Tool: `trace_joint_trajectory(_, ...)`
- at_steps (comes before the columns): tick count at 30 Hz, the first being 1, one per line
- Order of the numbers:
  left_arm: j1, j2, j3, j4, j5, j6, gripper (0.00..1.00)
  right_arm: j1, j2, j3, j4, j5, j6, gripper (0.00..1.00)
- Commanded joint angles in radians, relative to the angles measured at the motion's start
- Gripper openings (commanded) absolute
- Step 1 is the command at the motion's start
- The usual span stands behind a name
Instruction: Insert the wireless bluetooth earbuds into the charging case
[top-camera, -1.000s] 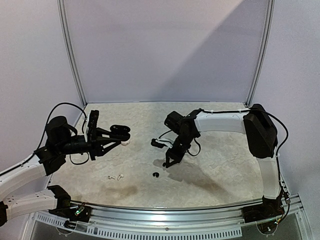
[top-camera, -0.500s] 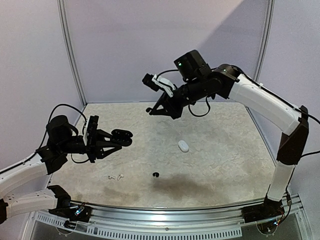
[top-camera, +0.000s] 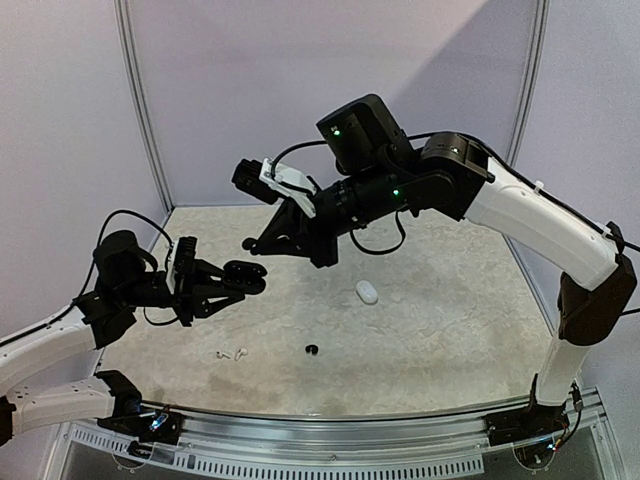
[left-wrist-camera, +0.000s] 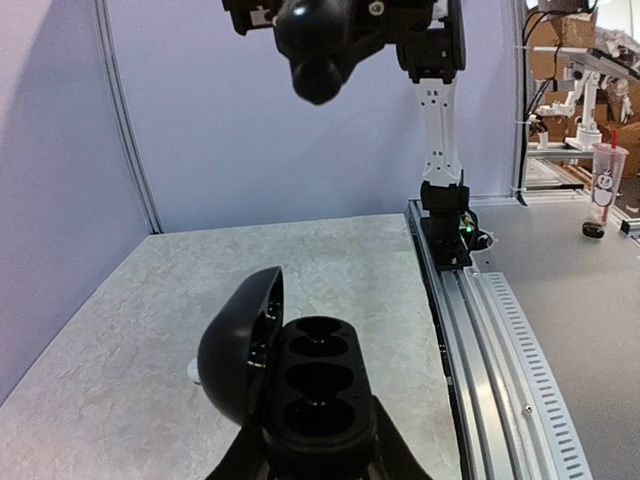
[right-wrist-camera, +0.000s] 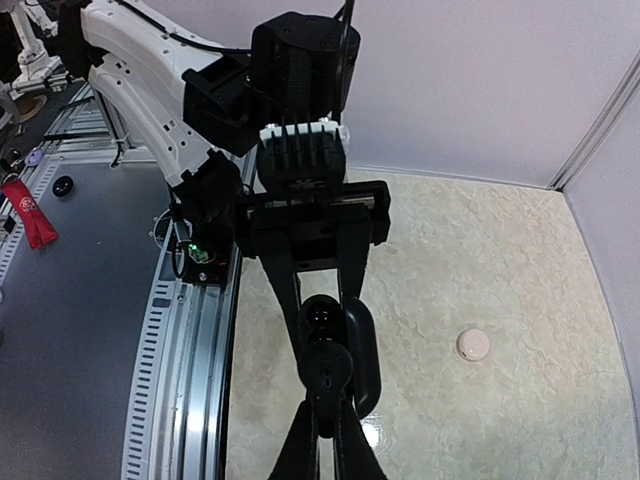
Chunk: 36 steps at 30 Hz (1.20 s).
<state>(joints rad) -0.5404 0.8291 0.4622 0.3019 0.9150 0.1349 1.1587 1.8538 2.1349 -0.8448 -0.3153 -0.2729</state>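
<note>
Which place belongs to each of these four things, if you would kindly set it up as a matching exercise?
Things:
1. black case
2. white case
3. white buds
4. black bud

Places:
A. on the table, near edge, left side
B. in the left claw, lid open
C. mid-table, right of centre
D. on the table, near edge, middle

Pairs: 1-B, 2-C, 3-A, 4-D

A marbled table (top-camera: 450, 330) stands between pale lavender walls (top-camera: 250, 80).
</note>
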Motion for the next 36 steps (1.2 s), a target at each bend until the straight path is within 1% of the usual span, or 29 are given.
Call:
trace_joint_trajectory(1, -0.013, -0.015, 0.024, -0.004, 0.013, 0.032, 0.0, 0.001, -0.006, 0.02, -0.01, 0.019, -0.012, 0.0)
trace_joint_trajectory(9, -0.02, -0.015, 0.027, -0.018, 0.021, 0.098, 0.0, 0.024, -0.035, -0.042, -0.027, 0.099, -0.05, 0.0)
trace_joint_trajectory(14, -0.021, -0.014, 0.036, -0.032, 0.027, 0.121, 0.0, 0.045, -0.024, -0.049, -0.054, 0.125, -0.1, 0.0)
trace_joint_trajectory(17, -0.025, -0.021, 0.043, -0.086, 0.032, 0.2, 0.0, 0.047, -0.03, -0.062, -0.043, 0.136, -0.112, 0.0)
trace_joint_trajectory(19, -0.026, -0.02, 0.05, -0.107, 0.028, 0.224, 0.0, 0.049, -0.038, -0.074, -0.027, 0.13, -0.117, 0.0)
trace_joint_trajectory(31, -0.036, -0.015, 0.056, -0.105, 0.032, 0.237, 0.0, 0.062, -0.038, -0.079, 0.004, 0.121, -0.135, 0.0)
trace_joint_trajectory(36, -0.042, -0.016, 0.055, -0.106, 0.027, 0.236, 0.0, 0.081, -0.015, -0.053, 0.03, 0.086, -0.146, 0.0)
